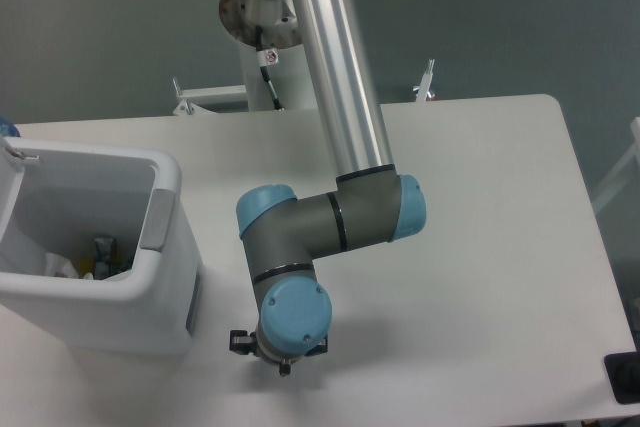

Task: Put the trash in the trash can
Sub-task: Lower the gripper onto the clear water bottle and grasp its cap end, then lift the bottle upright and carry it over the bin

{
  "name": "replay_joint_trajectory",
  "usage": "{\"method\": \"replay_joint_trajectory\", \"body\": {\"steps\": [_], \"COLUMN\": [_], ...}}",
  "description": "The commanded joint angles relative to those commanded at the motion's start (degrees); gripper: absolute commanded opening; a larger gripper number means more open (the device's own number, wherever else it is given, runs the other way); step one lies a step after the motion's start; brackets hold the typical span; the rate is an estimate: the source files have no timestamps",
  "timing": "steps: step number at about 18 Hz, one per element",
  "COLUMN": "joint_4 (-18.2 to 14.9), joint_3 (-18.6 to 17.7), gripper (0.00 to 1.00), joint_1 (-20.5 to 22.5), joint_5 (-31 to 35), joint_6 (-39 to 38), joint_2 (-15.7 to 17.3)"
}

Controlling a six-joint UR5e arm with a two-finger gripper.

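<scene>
Arm [335,97] reaches down from the far side, wrist folded over the near middle of the white table [500,247], just right of the trash can [110,287]. Gripper [283,359] is mostly hidden under the blue wrist cap, only small dark bits poke out at the near edge, so cannot tell if the jaws are open or closed, or if anything is held. Trash [100,257]: some items sit at the bottom of the bin, one dark greyish piece with a bit of yellow and something pale beside it; too small to say which is the bottle or the wrapper. No trash visible on the tabletop. Task looks mostly done, judging by that. Risks: wrist is near the bin's right wall, a sideways move left could knock or shove the bin; if something is hidden under the wrist it could drop outside the bin
</scene>
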Motion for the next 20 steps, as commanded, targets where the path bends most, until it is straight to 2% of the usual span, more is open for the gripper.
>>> {"method": "replay_joint_trajectory", "body": {"steps": [2, 6, 9, 18, 20], "joint_4": [0.0, -0.09, 0.35, 12.9, 17.12], "joint_3": [0.0, 0.09, 0.7, 2.29, 2.63], "gripper": [0.18, 0.17, 0.17, 0.13, 0.13], "joint_1": [-0.18, -0.27, -0.18, 2.54, 3.77], "joint_5": [0.18, -0.52, -0.96, -7.9, -9.22], "joint_6": [0.0, 0.09, 0.44, -0.17, -2.71], "joint_2": [0.79, 3.34, 6.58, 15.64, 17.4]}}
